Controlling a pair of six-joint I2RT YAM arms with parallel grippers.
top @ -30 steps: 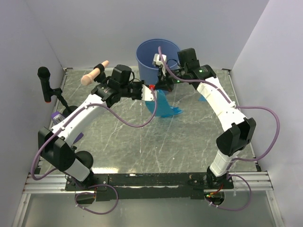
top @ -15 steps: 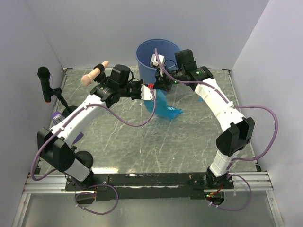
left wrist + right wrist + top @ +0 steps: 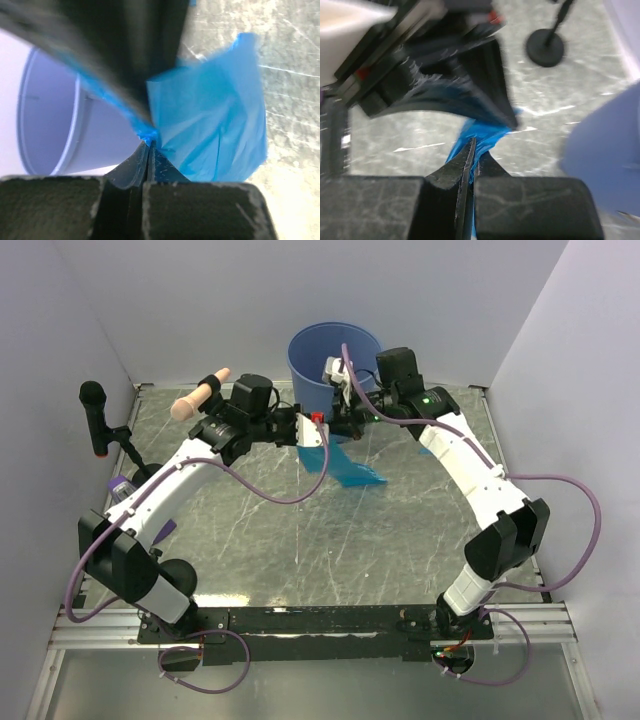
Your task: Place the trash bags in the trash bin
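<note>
A thin bright-blue trash bag (image 3: 347,467) hangs between both grippers just in front of the trash bin (image 3: 312,368), a round blue bucket at the back of the table. The bag's lower part trails onto the tabletop. My left gripper (image 3: 316,432) is shut on the bag's top edge (image 3: 150,136), with the film (image 3: 215,125) spreading to the right and the bin (image 3: 55,125) to the left. My right gripper (image 3: 341,426) is shut on the same bunched edge (image 3: 485,132), tip to tip with the left gripper's fingers (image 3: 485,85). The bin's inside is partly hidden by the right wrist.
A black microphone on a stand (image 3: 93,402) is at the far left, its round base (image 3: 546,47) visible in the right wrist view. A beige-handled tool (image 3: 200,395) lies at the back left, and a small purple item (image 3: 120,483) sits near the left wall.
The right gripper moved only slightly, staying tip to tip with the left gripper. The bag's hanging part shifted with it. Both grippers stayed shut on the bag.
</note>
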